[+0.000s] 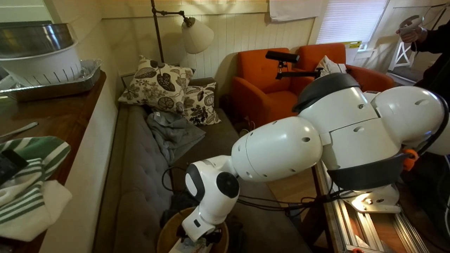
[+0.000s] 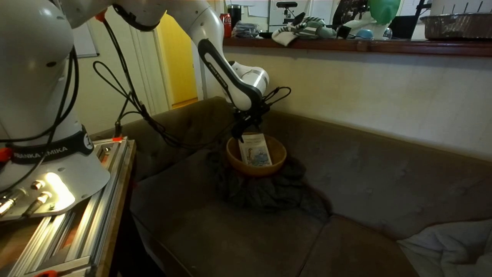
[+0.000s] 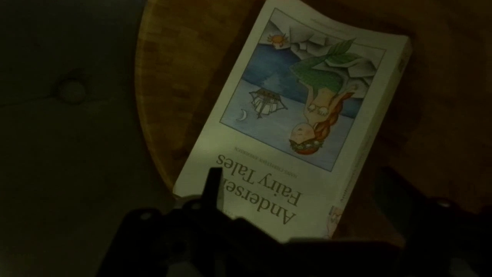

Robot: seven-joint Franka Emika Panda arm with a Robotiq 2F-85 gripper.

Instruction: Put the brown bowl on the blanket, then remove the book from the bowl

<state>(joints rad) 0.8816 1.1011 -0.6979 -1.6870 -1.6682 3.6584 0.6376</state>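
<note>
The brown bowl [image 2: 254, 170] sits on the dark, lumpy blanket [image 2: 265, 192] on the couch. Inside it lies the book [image 2: 256, 152], tilted against the bowl's far side. Its white cover with a mermaid picture fills the middle of the wrist view [image 3: 307, 96]. My gripper [image 3: 300, 173] hangs over the title end of the book, open. One fingertip [image 3: 213, 177] overlaps the cover near a corner; the opposite one stands past the spine, above the bowl's inside. Nothing is gripped; whether a finger touches the book I cannot tell. The arm partly covers bowl and book in an exterior view.
The couch backrest [image 1: 140, 168] rises close beside the bowl. A grey cloth [image 1: 175, 131] and floral pillows [image 1: 160, 84] lie farther along the couch. Black cables [image 2: 169, 138] hang from the arm. The robot's base table [image 2: 115, 200] stands by the couch.
</note>
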